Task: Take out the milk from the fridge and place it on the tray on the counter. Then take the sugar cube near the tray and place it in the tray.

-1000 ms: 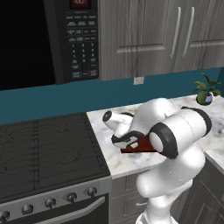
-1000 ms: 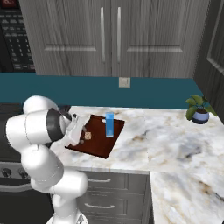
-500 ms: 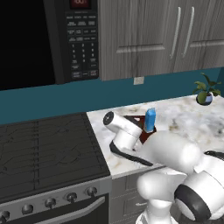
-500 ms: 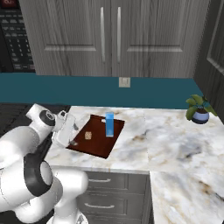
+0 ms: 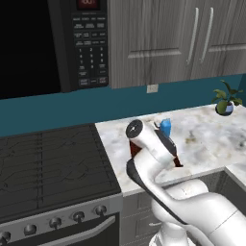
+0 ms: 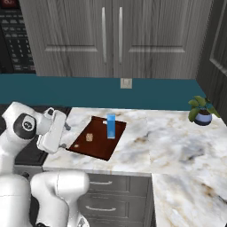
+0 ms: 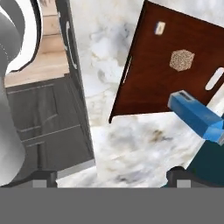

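off the bench's left edge hangs the gripper, jaws wide and empty. the tray lies to its right, well onto the bench. on it sit the cube, tiny, tan and speckled, mid-tray, and the milk, a blue carton upright near the tray's right edge.

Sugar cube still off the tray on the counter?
No, in the right base view the sugar cube sits on the tray, beside the upright milk carton.
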